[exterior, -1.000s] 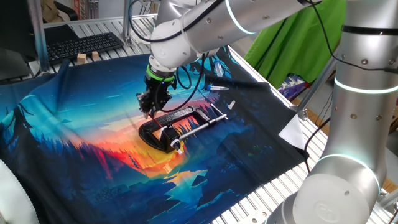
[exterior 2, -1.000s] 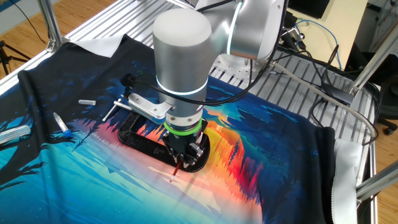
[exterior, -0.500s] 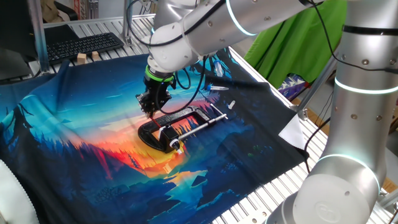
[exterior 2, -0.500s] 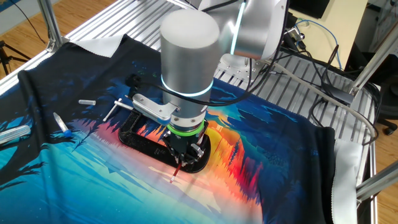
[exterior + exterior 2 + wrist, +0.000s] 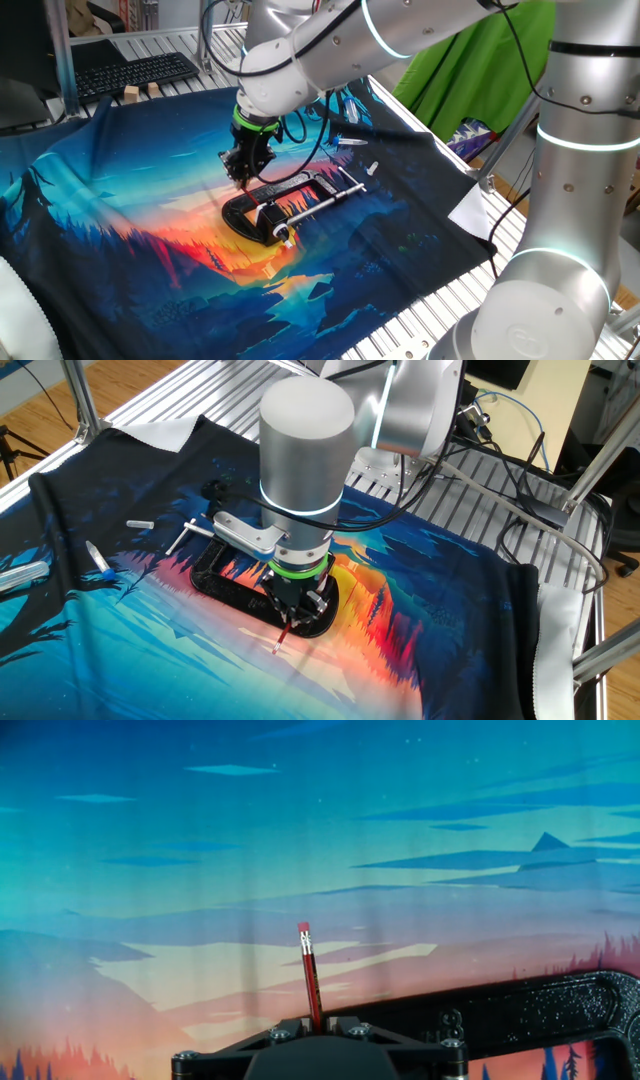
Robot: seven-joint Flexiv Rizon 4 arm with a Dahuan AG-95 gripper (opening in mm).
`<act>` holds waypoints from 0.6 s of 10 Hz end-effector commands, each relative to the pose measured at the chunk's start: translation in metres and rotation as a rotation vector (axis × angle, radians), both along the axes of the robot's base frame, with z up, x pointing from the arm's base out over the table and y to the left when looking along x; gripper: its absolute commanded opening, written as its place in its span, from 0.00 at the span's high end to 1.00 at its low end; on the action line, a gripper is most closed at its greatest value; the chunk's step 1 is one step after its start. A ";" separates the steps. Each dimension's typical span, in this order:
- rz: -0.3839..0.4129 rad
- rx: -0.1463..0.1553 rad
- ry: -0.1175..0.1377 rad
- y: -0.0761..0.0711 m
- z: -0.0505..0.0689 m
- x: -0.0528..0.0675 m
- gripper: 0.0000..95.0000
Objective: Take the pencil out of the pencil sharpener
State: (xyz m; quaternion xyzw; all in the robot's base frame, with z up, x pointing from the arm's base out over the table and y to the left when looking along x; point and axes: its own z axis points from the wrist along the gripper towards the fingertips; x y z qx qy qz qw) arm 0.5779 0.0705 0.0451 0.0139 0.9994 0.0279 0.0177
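Now the pencil (image 5: 309, 975) juts straight out from the closed gripper (image 5: 312, 1032).

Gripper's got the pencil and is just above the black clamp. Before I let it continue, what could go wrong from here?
1. The pencil is very thin and held only by the gripper; it may slip or tilt in the grip, maybe snap if bumped.
2. The gripper hangs close over the black clamp; a sideways move could knock it or its silver rod.
3. The tablecloth is loose; dragging the clamp could bunch it.
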 end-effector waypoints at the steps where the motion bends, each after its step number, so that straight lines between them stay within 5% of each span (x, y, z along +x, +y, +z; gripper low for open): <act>1: 0.000 0.012 0.002 0.000 0.002 0.004 1.00; 6: -0.003 0.027 0.003 -0.002 0.008 0.021 1.00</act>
